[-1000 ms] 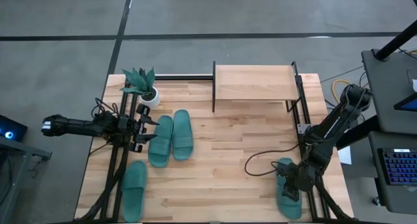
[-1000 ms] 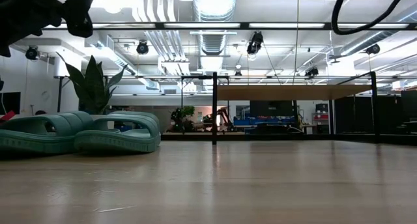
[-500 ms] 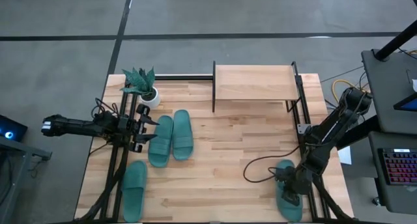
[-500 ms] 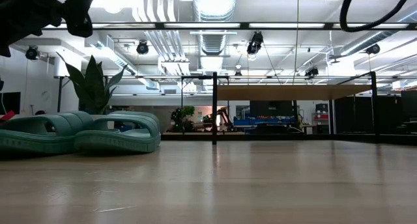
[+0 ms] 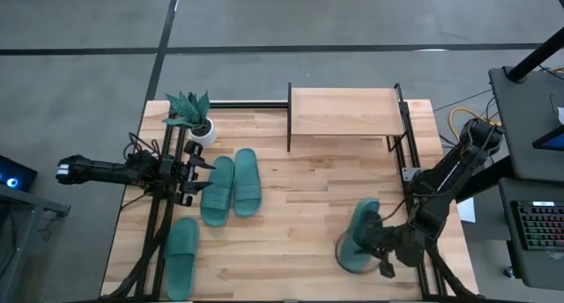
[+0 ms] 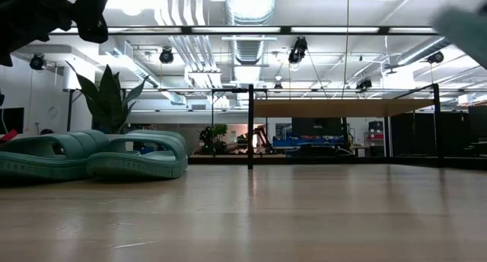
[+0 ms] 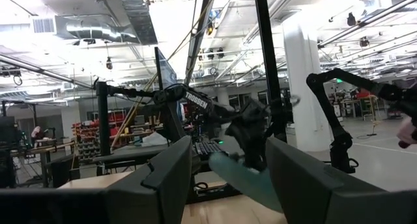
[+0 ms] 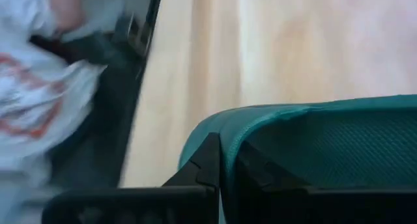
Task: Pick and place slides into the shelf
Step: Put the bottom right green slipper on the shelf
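The left gripper (image 5: 196, 175) waits (fingers parted) beside two slides (image 5: 231, 187) near the table's left edge; open tabletop (image 5: 300, 206) lies between. The right gripper (image 5: 377, 244), clenched, grasps a slide (image 5: 356, 236) near the front-right corner.

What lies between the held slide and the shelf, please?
Only bare tabletop separates the slide in the right gripper from the shelf, per the high view.

The right hand (image 8: 221, 168) pinches a teal slide (image 8: 313, 146) above the wooden table (image 8: 287, 48).

Lifted slide (image 5: 358, 237) motion-blurred, cut off in right wrist view
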### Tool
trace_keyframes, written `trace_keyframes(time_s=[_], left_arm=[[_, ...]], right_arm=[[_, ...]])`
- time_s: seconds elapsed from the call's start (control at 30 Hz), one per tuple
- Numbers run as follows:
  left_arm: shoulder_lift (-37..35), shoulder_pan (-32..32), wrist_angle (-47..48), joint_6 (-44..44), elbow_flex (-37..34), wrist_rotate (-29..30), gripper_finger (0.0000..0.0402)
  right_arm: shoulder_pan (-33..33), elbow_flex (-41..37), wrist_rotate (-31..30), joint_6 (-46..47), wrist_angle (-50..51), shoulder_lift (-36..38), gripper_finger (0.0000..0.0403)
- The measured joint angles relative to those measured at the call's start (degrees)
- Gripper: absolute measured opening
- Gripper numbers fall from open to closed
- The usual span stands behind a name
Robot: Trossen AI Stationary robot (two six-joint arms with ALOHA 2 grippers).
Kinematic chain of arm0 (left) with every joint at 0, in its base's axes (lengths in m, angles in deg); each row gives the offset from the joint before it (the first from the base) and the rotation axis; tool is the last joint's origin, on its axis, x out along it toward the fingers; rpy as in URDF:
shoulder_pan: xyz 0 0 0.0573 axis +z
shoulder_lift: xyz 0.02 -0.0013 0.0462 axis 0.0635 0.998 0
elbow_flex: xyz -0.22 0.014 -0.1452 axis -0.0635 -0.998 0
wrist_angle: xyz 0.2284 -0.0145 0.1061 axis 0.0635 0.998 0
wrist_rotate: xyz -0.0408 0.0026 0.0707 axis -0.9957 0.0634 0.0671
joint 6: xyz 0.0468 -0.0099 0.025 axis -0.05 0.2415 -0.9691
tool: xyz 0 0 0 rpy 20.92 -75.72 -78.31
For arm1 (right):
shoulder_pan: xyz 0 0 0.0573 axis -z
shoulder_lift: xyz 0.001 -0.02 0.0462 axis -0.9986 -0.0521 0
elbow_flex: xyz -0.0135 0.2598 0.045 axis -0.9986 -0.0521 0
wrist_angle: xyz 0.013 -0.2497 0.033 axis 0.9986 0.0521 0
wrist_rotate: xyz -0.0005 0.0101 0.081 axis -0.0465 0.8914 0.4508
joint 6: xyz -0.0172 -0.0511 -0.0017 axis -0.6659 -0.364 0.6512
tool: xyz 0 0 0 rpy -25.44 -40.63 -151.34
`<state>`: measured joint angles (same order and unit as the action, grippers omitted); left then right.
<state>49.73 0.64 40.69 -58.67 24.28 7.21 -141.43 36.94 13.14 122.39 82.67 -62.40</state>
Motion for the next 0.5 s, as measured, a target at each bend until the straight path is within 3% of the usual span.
trace_keyframes(time_s=[0.17, 0.3, 0.4, 0.5], left_arm=[[0.0, 0.0, 0.0, 0.0, 0.0, 0.0, 0.0183], [0.1, 0.0, 0.0, 0.0, 0.0, 0.0, 0.0183], [0.2, 0.0, -0.3, 0.0, 0.0, 0.0, 0.0183], [0.4, 0.0, -0.7, -2.0, 0.0, 0.0, 0.0183]], right_arm=[[0.0, 4.5, -20.1, -18.0, -0.5, -0.3, 0.0012], [0.5, 5.2, -41.7, -26.7, -3.5, -1.0, 0.0011], [2.0, 5.1, -54.4, -26.8, -5.5, -1.8, 0.0011], [4.5, 5.1, -59.3, -23.8, -6.0, -2.7, 0.0011]])
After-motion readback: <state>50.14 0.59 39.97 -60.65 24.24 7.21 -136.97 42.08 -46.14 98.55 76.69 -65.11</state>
